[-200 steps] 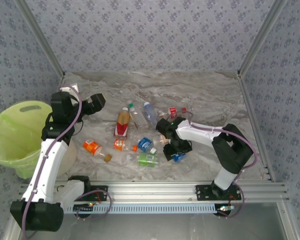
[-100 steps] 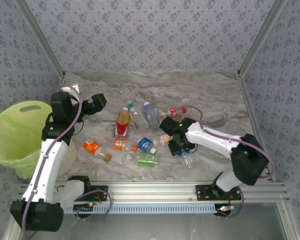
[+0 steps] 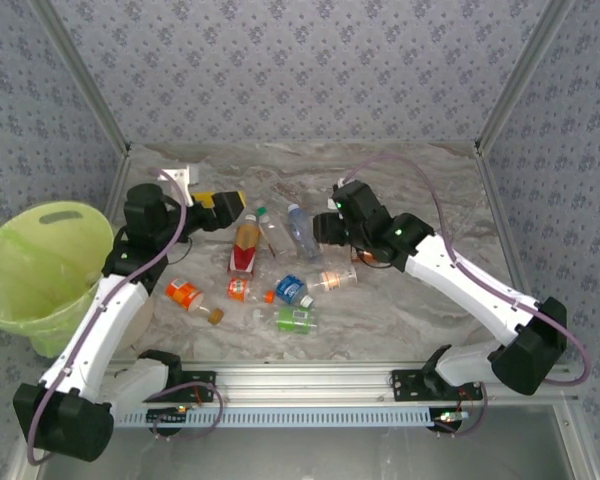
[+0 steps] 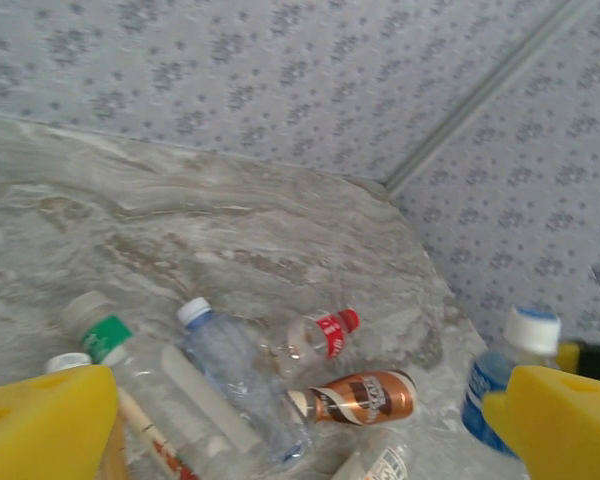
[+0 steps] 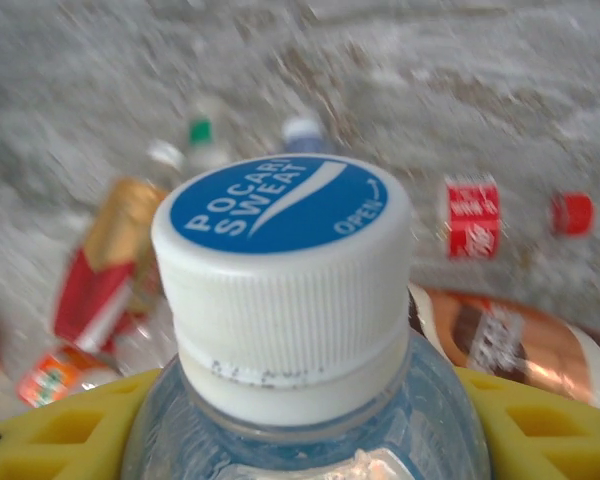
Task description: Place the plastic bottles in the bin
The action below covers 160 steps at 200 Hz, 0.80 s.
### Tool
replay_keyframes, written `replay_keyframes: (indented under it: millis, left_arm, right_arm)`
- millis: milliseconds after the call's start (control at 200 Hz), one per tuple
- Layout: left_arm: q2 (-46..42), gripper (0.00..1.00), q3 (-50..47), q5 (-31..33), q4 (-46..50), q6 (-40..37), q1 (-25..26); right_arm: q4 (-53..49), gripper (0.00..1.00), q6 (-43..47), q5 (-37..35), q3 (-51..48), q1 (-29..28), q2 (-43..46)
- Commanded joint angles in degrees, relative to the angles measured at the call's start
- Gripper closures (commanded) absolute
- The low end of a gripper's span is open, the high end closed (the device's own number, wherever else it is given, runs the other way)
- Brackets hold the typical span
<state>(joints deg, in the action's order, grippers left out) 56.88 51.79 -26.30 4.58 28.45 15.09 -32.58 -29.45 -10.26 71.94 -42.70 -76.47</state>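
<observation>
1. The right tool (image 3: 322,228) is clamped on a clear Pocari Sweat bottle (image 5: 280,230). Its white cap has a blue top printed "POCARI SWEAT", and the yellow fingers (image 5: 55,435) press in from either side just below the neck.
2. From the left wrist this bottle stands cap up at the right edge, with a blue label. Its base is cut off there, so I cannot tell whether it is clear of the tabletop (image 3: 420,190).
3. The left tool (image 3: 225,204) hovers above the left rear of the tabletop. Its two yellow fingers are well apart with nothing between them, and it points towards the scattered bottles.
4. The bin (image 3: 40,335) stands off the tabletop's left edge, beside the left arm, with a green liner folded over its rim. It is well apart from the held bottle.
5. At mid-tabletop three bottles lie side by side: an amber bottle with a red label (image 3: 244,248), a green-capped clear bottle (image 3: 271,228) and a white-capped, blue-tinted clear bottle (image 3: 300,232).
6. Nearer the arm bases lie an orange-label bottle (image 3: 185,295), a smaller orange bottle (image 3: 238,289), a blue-label bottle (image 3: 290,289), a green-label bottle (image 3: 296,319) and a pale-label bottle (image 3: 332,279).
7. The left wrist view shows a red-label bottle (image 4: 320,335) and a brown-label bottle (image 4: 365,397) on their sides just beside the blue-tinted one.
</observation>
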Motion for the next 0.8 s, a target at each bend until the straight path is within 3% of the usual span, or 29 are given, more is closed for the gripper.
replay_keyframes:
  millis: [0,155,290,455,670,795]
  left_arm:
    - [1.75,0.01,-0.24,-2.24,-5.28,-2.16,3.09]
    - [6.48,0.01,-1.35,-11.71,-13.63,-2.74,5.63]
    - [11.51,0.01,2.24,-18.44,-14.05,-5.97,9.38]
    - [15.95,0.00,6.41,-27.57,-18.24,-6.35,11.18]
    - [18.43,0.01,9.48,-27.17,-20.85,-6.84,12.65]
    - [19.17,0.11,10.83,-27.36,-19.53,-8.70,13.15]
  right_arm:
    - [13.47,0.53,-2.20,6.15,1.37,2.15,0.35]
    - [26.77,0.53,-3.56,14.61,0.66,5.15,0.30]
    - [34.93,0.53,-4.53,19.17,0.70,6.28,-0.20]
    - [37.18,0.53,-3.71,26.36,3.44,7.10,-1.97]
    - [39.52,0.52,-6.15,32.33,4.31,7.04,-3.32]
    - [39.17,0.51,-6.81,34.24,5.19,6.99,-3.90]
